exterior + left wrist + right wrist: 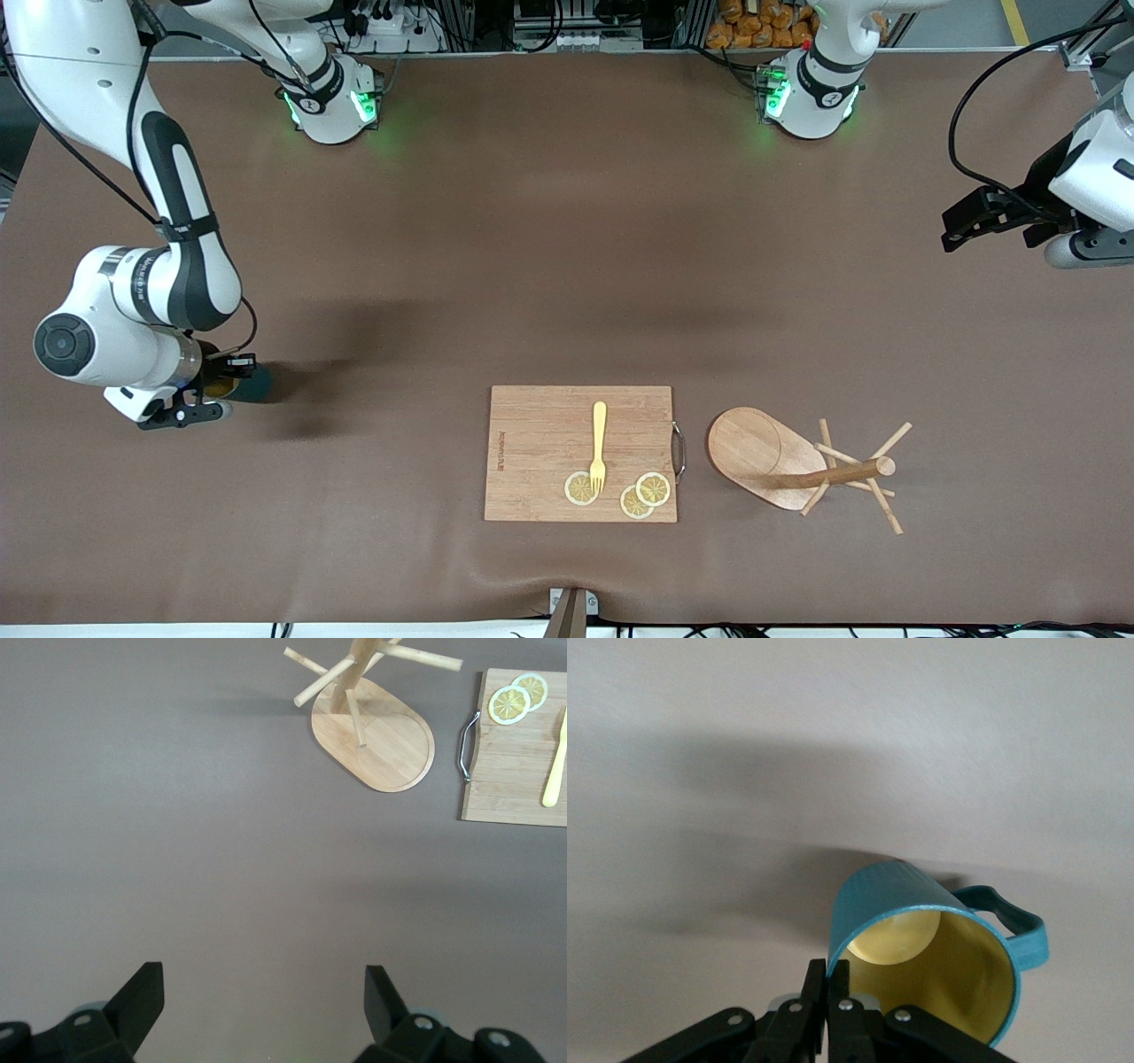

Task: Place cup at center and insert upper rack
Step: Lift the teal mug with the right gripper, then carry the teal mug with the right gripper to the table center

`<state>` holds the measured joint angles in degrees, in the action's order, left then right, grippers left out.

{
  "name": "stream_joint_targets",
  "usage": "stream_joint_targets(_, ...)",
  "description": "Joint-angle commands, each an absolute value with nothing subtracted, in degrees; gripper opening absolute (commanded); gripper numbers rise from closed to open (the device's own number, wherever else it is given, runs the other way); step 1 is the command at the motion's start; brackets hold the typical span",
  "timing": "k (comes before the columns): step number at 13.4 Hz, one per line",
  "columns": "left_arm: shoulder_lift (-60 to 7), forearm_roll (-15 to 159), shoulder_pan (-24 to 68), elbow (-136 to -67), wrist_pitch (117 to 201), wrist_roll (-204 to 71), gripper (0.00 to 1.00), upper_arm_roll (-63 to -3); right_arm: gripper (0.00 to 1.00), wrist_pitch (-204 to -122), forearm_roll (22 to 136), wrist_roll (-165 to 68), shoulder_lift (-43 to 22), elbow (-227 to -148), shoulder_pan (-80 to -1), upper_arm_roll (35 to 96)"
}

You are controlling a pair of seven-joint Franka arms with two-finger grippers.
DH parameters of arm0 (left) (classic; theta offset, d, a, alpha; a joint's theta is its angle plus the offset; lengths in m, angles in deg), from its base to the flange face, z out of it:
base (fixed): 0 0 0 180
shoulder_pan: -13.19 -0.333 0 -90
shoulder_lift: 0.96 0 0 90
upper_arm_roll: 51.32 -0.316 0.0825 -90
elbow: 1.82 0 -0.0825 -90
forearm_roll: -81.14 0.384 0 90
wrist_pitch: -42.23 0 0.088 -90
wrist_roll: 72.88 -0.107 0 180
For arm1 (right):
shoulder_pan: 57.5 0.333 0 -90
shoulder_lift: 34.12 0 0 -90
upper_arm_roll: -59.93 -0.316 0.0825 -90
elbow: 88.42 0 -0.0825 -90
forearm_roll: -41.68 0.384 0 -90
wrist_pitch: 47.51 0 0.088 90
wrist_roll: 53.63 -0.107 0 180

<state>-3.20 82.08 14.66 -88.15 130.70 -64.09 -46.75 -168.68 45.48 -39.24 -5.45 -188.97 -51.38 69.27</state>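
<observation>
Where right gripper (pixel 826 988) pinches rim: teal cup (pixel 921 939), yellow inside.

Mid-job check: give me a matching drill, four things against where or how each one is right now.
1 cup
2 upper rack
3 fork
4 left tool

A lying on the cutting board
B open, waiting over bare table
C rim pinched by the right tool
D upright beside the cutting board

Pairs: 1-C, 2-D, 3-A, 4-B
</observation>
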Motion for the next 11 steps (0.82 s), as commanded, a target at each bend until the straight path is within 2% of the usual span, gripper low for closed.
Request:
stream_joint_targets(1, -2.63, 82.64, 14.33, -88.04, 130.21, -65.06, 1.00, -46.75, 0.00, -167.31, 46.78, -40.35, -8.10, -189.14, -48.02, 69.24)
stream_joint_targets(4, -2.45, 82.64, 14.25, -88.04, 130.20, -65.15, 1.00, -46.93, 0.00, -163.54, 47.92, -50.78, -10.03, -189.14, -41.35, 69.24)
stream_joint_targets(11, -2.71, 82.73, 14.25, -88.04, 130.20, -64.36, 1.00, -46.93, 0.00, -163.61, 51.35, -79.26, -11.18, -188.61, -23.77, 68.02)
